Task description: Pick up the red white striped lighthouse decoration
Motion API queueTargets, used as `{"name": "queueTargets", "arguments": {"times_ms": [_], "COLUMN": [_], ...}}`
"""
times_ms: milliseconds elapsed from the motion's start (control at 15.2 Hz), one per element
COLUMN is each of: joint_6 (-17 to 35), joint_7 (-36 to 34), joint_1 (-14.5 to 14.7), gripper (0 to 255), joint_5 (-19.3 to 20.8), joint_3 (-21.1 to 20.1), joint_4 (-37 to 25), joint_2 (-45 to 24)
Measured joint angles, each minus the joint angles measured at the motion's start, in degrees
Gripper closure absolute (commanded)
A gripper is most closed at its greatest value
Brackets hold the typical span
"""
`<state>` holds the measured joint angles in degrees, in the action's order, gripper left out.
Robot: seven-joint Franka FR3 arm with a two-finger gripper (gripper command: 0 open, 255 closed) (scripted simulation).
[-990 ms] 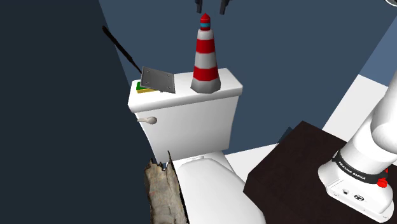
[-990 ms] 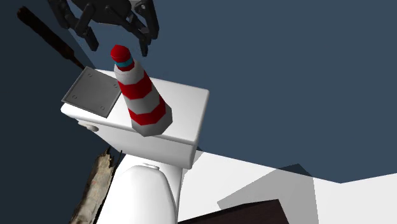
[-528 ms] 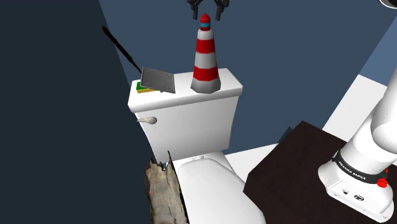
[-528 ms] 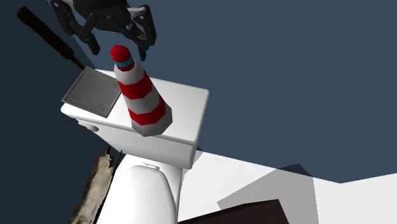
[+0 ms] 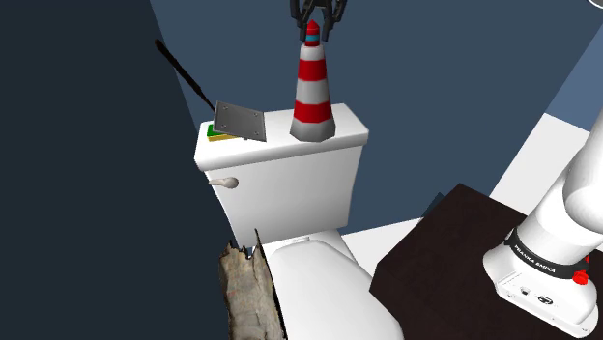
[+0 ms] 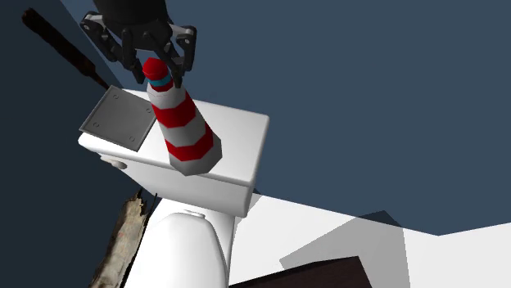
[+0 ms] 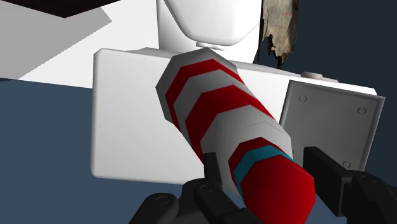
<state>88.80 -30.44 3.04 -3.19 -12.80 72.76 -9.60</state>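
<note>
The red and white striped lighthouse [image 5: 312,92] [image 6: 182,123] stands upright on the lid of a white toilet tank [image 5: 280,164] [image 6: 237,135]. It tapers to a red cap with a teal band. My black gripper [image 5: 312,29] [image 6: 156,69] comes down from above and is partly closed around that cap, one finger on each side. In the wrist view the fingers [image 7: 318,167] stand either side of the teal band and red tip of the lighthouse [image 7: 222,114], with the gripper [image 7: 266,167] centred over it.
A grey square plate [image 5: 240,122] [image 6: 119,120] [image 7: 331,121] lies on the tank beside the lighthouse, over a green and yellow item [image 5: 215,133]. A dark rod [image 5: 184,72] leans behind. The toilet bowl [image 5: 319,290] and a ragged brown piece [image 5: 246,295] are below; my stand [image 5: 454,251] is at lower right.
The gripper has come down over the lighthouse's top and its fingers have gone from wide apart to partly closed around the cap. The lighthouse has not moved.
</note>
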Motion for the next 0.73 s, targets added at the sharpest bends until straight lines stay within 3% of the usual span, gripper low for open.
{"name": "queueTargets", "arguments": {"times_ms": [396,726], "joint_6": [-0.4,-5.2], "joint_7": [-0.1,-0.8], "joint_1": [0.1,0.6], "gripper": [255,255], "joint_5": [0.1,0.7], "joint_3": [0.0,-0.2], "joint_4": [-0.7,-7.9], "joint_2": [-0.3,-2.9]}}
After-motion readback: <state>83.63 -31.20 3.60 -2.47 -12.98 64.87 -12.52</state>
